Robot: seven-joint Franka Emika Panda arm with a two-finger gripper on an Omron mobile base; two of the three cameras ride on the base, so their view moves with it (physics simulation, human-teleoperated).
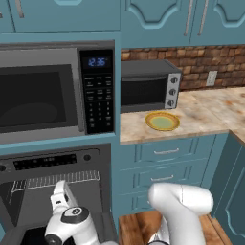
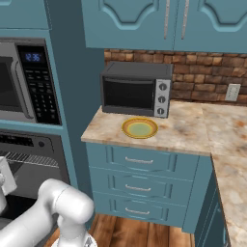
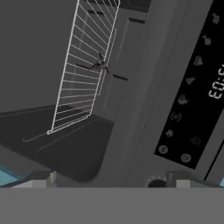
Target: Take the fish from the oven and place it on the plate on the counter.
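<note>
The oven (image 1: 48, 160) stands open below the microwave, and its wire rack (image 1: 55, 181) shows inside. My gripper (image 3: 109, 181) faces into the cavity, open, with nothing between its fingertips (image 3: 43, 177). In the rolled hand view the wire rack (image 3: 83, 65) carries a small dark fish (image 3: 101, 65), still some way ahead of the fingers. In the left base view my white hand (image 1: 61, 194) hovers just before the oven mouth. The yellow plate (image 1: 162, 121) (image 2: 139, 128) sits bare on the beige counter (image 1: 206, 115) in front of the toaster oven.
The microwave (image 1: 48, 91) is above the oven. A black-and-silver toaster oven (image 1: 148, 86) stands at the counter's back against the brick wall. The oven's lowered door (image 1: 28, 235) lies under my arm. Teal drawers (image 2: 140, 161) and wood floor (image 2: 135, 231) are to the right.
</note>
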